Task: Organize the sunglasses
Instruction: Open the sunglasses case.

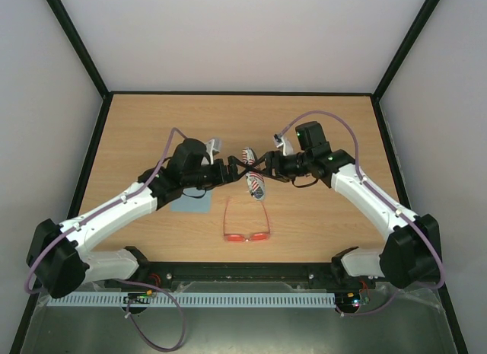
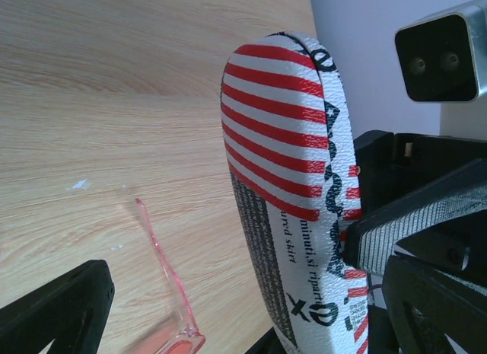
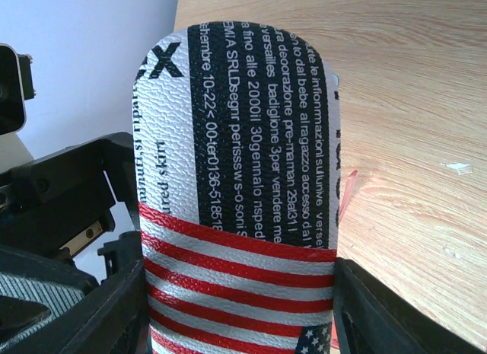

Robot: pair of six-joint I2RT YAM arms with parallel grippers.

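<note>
The sunglasses [image 1: 246,224], with a thin red-orange frame and their temple arms unfolded, lie on the table in front of both grippers. One temple arm shows in the left wrist view [image 2: 161,255], and a sliver shows in the right wrist view [image 3: 346,192]. The flag-patterned case [image 1: 256,185] is held above the table between the two grippers. My right gripper [image 1: 268,165] is shut on the case [image 3: 240,179], with a finger against each side. My left gripper [image 1: 237,167] stands open around the case's other end [image 2: 293,164], its left finger [image 2: 61,308] well clear of it.
A light-blue square cloth [image 1: 192,204] lies flat on the table under my left arm, left of the sunglasses. Black frame rails [image 1: 91,133] run along the table's left, right and far sides.
</note>
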